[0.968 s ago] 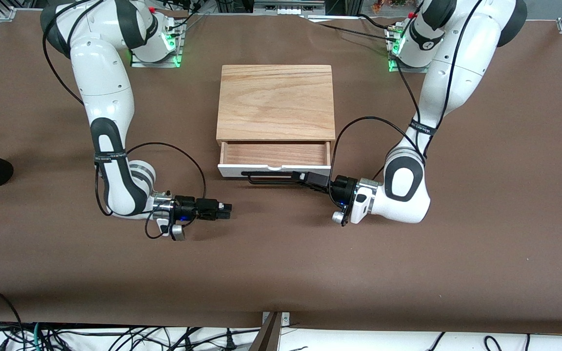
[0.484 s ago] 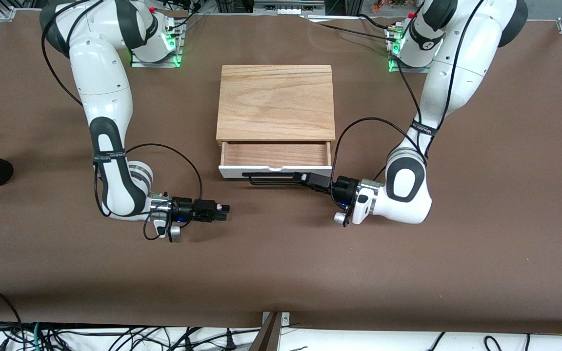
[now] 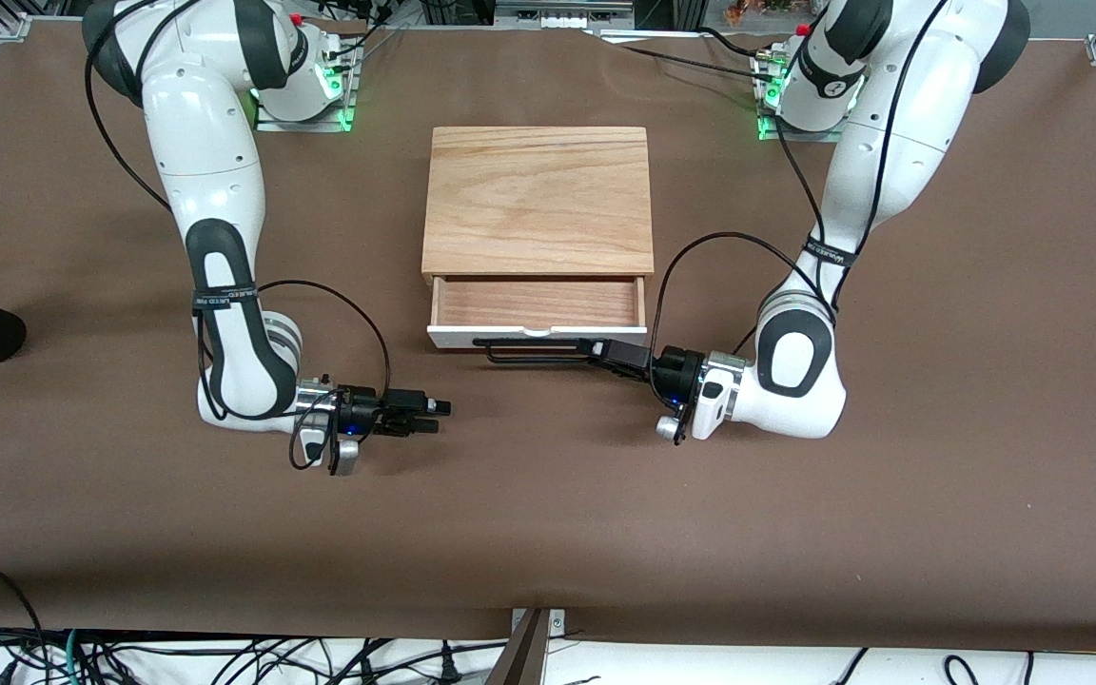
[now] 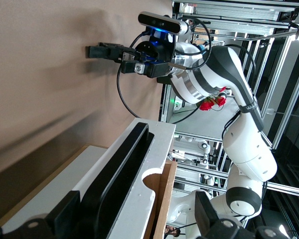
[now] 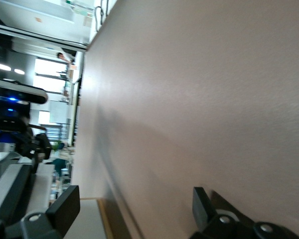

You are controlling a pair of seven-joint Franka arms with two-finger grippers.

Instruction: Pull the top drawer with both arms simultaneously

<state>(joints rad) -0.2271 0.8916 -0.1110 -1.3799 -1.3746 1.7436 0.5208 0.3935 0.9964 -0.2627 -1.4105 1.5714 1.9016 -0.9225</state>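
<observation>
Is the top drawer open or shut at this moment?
Partly open. The top drawer sticks out from under the wood-grain lid, so its bare, empty wooden tray shows between the lid's edge and the white front panel.

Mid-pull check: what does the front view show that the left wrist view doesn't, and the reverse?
Only the front view shows the wood-grain cabinet lid, the drawer's open tray and the left end effector at the black bar handle, fingers open. Only the left wrist view shows the handle close up, lying between the left end effector's open fingers. Both show the top drawer, its white front panel, and the right end effector apart from the drawer over bare table.
</observation>
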